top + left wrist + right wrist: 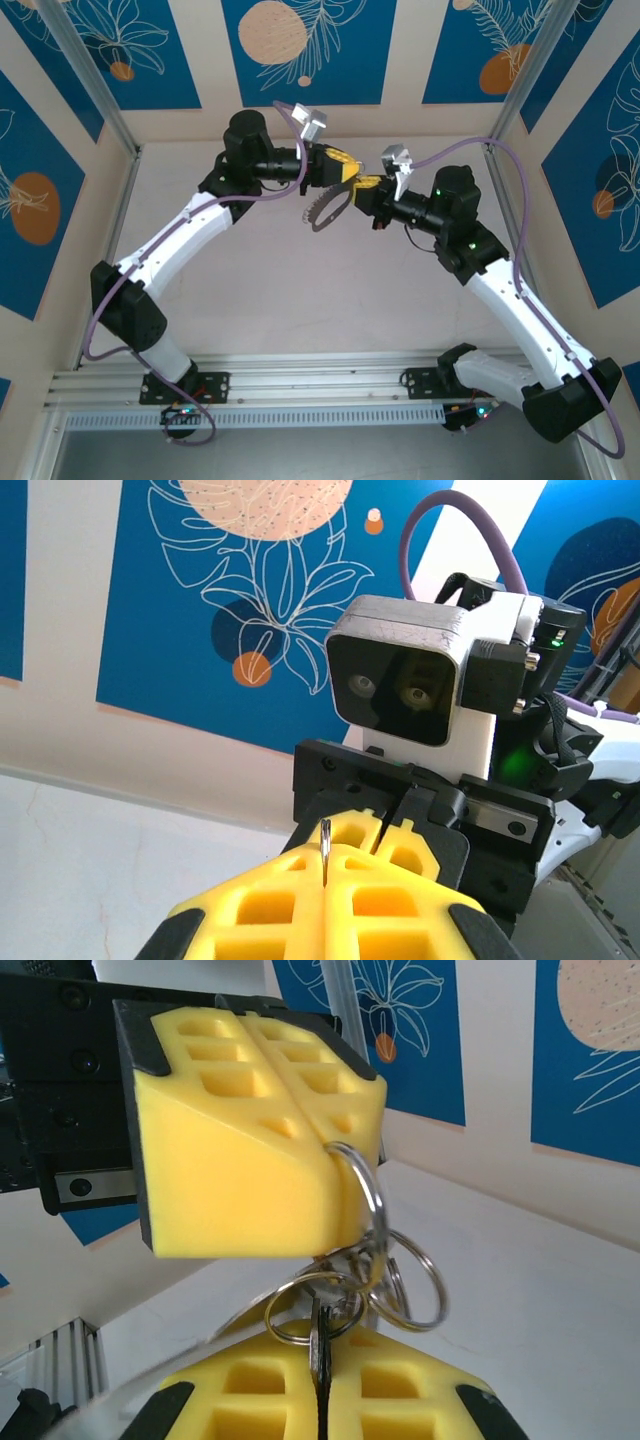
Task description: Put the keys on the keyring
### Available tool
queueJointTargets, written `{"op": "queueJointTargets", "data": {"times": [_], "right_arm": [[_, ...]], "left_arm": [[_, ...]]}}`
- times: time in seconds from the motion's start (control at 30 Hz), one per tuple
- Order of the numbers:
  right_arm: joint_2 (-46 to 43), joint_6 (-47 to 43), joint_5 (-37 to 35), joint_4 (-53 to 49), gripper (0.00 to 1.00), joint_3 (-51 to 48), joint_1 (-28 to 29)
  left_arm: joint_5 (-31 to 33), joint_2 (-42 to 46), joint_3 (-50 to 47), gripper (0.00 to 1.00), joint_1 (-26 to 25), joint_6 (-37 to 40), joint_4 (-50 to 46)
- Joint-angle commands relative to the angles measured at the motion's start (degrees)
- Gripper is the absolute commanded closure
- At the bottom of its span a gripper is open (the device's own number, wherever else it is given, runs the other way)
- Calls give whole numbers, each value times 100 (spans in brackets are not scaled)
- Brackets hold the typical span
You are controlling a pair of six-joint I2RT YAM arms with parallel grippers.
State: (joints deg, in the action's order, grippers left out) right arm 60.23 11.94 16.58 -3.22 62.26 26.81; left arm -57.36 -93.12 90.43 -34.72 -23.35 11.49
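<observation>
Both grippers meet tip to tip above the back of the table. My left gripper (343, 170) (326, 868) is shut on a thin silvery ring (325, 842) (367, 1192), one of several linked rings of the keyring. The keyring's grey-tan oval loop (328, 210) hangs below the two grippers. In the right wrist view my right gripper (320, 1390) (362, 184) is shut on a small key (320, 1345) with a dark head, held edge-on. A small ring (305, 1305) circles the key's top just under the left fingers (240, 1130).
The white tabletop (300, 300) lies well below the grippers. Aluminium posts (95, 85) and patterned blue wall panels close in the back and sides. A slotted rail (300, 385) runs along the near edge between the arm bases.
</observation>
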Motion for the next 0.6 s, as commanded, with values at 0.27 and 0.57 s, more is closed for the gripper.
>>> {"op": "queueJointTargets", "data": {"times": [0.27,0.57], "right_arm": [[419,-171,107,-69,100,479,299],[16,82,108,-205,60,230,-81]], "left_arm": [[378,211,-352,100,-164,-541,996],[612,277,-544,100,-167,-758,1329]]}}
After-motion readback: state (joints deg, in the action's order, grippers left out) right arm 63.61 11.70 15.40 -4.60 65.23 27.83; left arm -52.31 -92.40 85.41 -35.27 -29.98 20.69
